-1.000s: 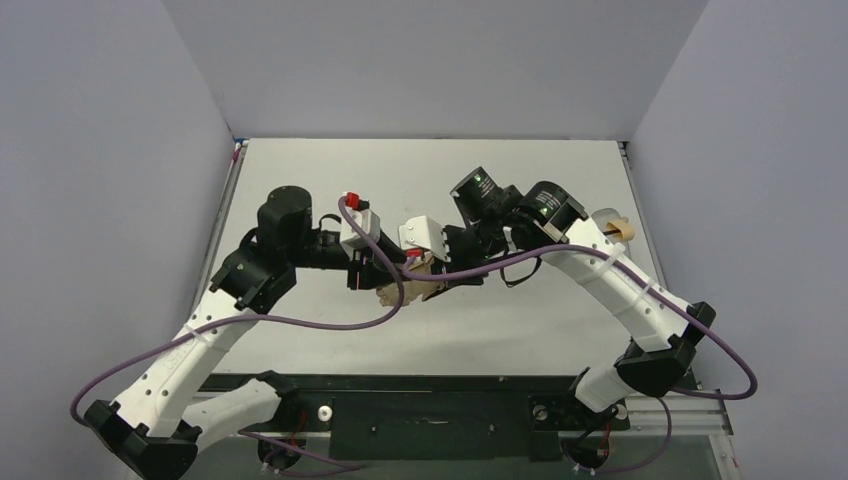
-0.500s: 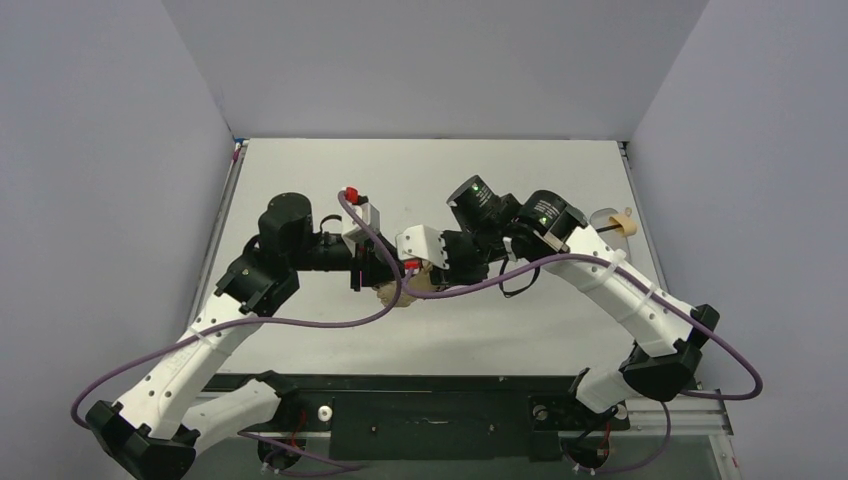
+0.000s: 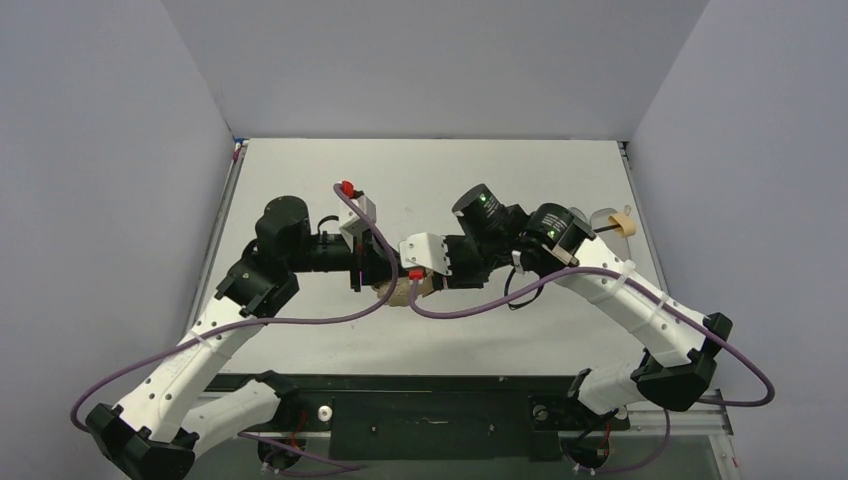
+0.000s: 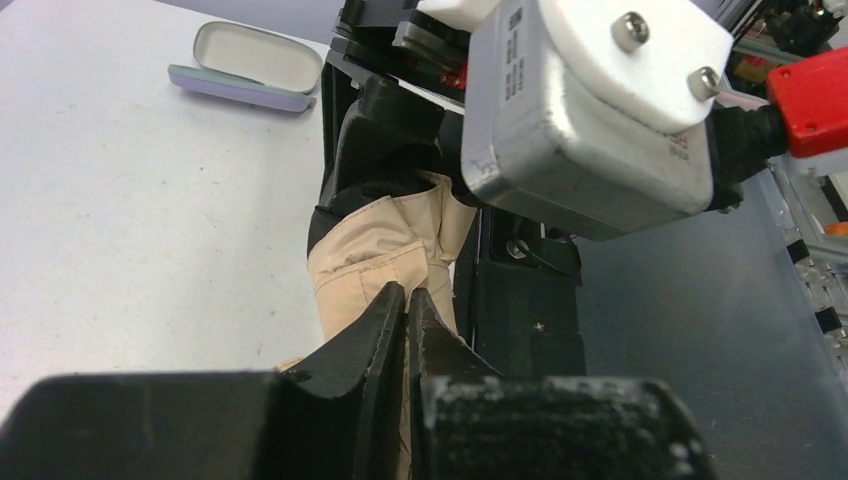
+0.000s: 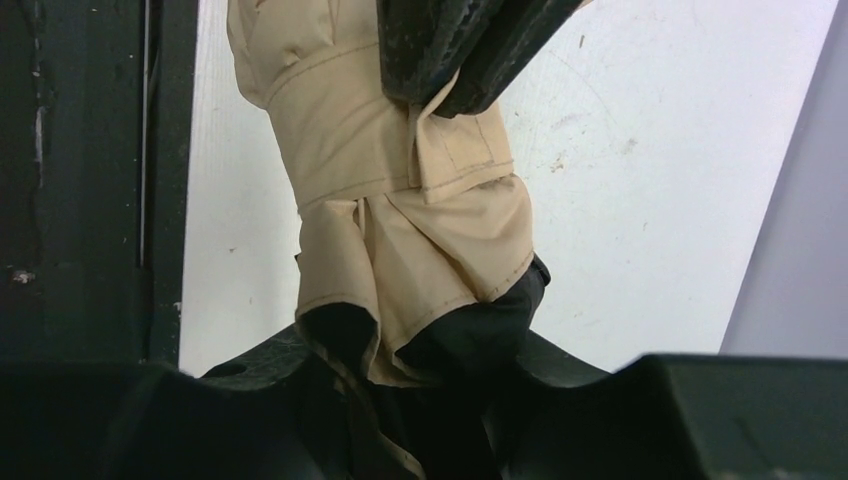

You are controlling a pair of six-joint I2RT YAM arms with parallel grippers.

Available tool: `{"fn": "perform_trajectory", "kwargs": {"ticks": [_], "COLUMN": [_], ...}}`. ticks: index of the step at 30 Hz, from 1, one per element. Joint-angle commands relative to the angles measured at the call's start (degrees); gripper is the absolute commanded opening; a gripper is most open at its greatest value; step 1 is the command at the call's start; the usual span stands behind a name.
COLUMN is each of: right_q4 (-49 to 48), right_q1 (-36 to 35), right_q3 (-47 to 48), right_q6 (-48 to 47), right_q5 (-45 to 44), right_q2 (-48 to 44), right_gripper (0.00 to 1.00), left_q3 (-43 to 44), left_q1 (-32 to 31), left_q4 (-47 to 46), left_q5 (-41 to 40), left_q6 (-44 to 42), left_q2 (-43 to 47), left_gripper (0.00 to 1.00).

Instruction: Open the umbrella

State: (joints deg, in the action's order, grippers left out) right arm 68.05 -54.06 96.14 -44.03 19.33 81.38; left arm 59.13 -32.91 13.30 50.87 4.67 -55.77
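Observation:
The folded umbrella [image 3: 398,292], peach-beige with black lining, hangs between my two grippers over the table's middle. My left gripper [image 3: 378,278] is shut on a fold of its beige canopy; in the left wrist view the fingers [image 4: 408,297] pinch the cloth [image 4: 375,245]. My right gripper [image 3: 426,282] is shut around the other end. In the right wrist view [image 5: 410,355] beige cloth and black lining [image 5: 370,150] bunch between its jaws. The left fingers [image 5: 450,40] clamp the band at the top. The handle and part of the shaft show beyond the right arm.
The grey-lavender open case lies at the table's right edge, seen far off in the left wrist view [image 4: 245,70]. The right wrist camera housing [image 4: 590,110] sits close above the left fingers. Purple cables [image 3: 300,320] loop below both arms. Grey walls enclose the table [image 3: 430,170].
Both grippers and the umbrella have stayed about where they were. The right arm's elbow has swung outward and down. The right grip held throughout; the left gripper has just closed.

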Motion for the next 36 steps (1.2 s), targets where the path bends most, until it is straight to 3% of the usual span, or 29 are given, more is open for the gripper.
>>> {"fn": "perform_trajectory", "kwargs": {"ticks": [1, 8, 16, 23, 26, 27, 29, 30, 32, 36], "right_q4": [-8.4, -15.1, -17.0, -18.3, -18.4, -18.5, -18.5, -18.5, -18.5, -18.4], "right_q1": [-1.7, -4.5, -6.7, -7.0, -6.5, -6.1, -4.6, -3.7, -2.6, -2.2], "right_q3": [-1.1, -8.9, -12.4, -14.0, -13.6, -13.3, -12.8, -13.0, -13.4, -13.6], "right_q6": [-1.9, -6.0, -9.4, -9.3, -7.4, -5.6, -2.9, -2.2, -1.0, -0.9], "right_q5": [0.9, -4.6, -6.6, -7.0, -6.8, -5.9, -4.2, -3.5, -2.0, -0.5], "right_q2": [-5.2, -10.3, -12.5, -13.7, -13.7, -13.6, -13.4, -13.5, -13.7, -13.9], "right_gripper": [0.00, 0.00, 0.00, 0.00, 0.00, 0.00, 0.00, 0.00, 0.00, 0.00], "left_q3": [-1.1, -3.9, -5.4, -5.0, -5.7, -5.6, -5.7, -6.0, -7.5, -6.2], "left_q1": [1.1, 6.2, 10.1, 10.8, 11.8, 11.8, 11.1, 11.0, 10.6, 6.9], "left_q4": [-3.4, -9.5, -12.0, -11.2, -17.3, -17.2, -14.9, -14.2, -14.2, -7.9], "left_q5": [-3.6, -6.4, -9.5, -10.4, -3.8, -1.3, -0.7, -0.5, 0.0, 1.6], "left_q6": [5.0, 19.7, 29.9, 29.2, 28.6, 24.5, 16.8, 14.9, 11.0, 3.4], "left_q2": [0.1, -0.6, -1.7, -2.1, -1.2, 0.5, 4.0, 5.3, 8.5, 9.2], "left_gripper": [0.00, 0.00, 0.00, 0.00, 0.00, 0.00, 0.15, 0.36, 0.51, 0.56]}}
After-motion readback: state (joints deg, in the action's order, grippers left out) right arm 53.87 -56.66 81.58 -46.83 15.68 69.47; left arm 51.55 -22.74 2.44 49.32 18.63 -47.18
